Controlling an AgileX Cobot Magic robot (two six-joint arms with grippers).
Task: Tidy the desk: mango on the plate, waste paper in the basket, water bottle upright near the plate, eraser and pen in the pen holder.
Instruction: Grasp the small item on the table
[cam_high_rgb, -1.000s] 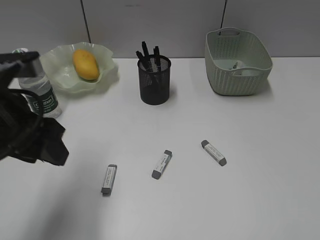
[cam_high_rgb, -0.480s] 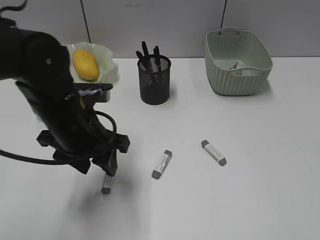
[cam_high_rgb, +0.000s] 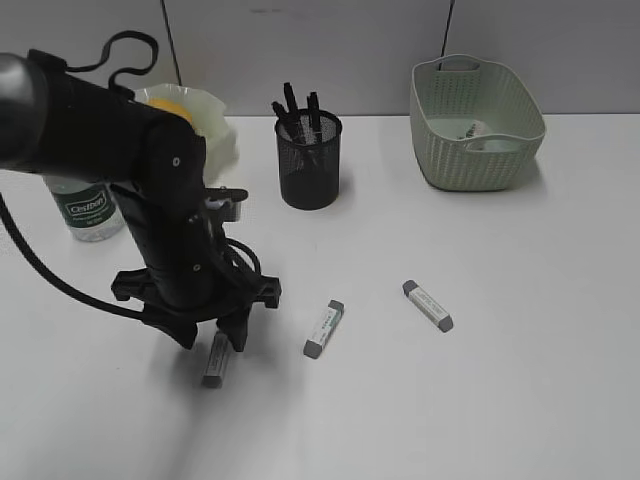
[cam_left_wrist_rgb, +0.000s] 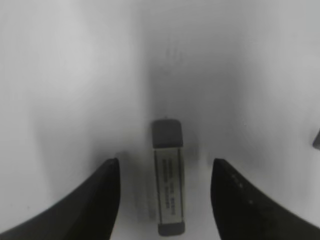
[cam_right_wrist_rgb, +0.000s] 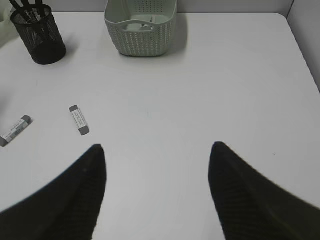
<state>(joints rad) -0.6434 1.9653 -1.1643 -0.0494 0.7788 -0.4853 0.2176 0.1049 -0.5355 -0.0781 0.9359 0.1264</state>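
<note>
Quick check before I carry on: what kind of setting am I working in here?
Likely an office desk mock-up: a plain white desk against grey partition panels, with a mesh pen holder full of pens and erasers lying loose.

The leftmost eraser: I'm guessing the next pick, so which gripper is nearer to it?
Left. The left gripper straddles the leftmost eraser, open. The right gripper hovers open over bare desk, far off.

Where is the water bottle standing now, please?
In the exterior view, the water bottle stands upright at the far left of the desk, just in front-left of the plate, partly hidden behind the left arm.
</note>
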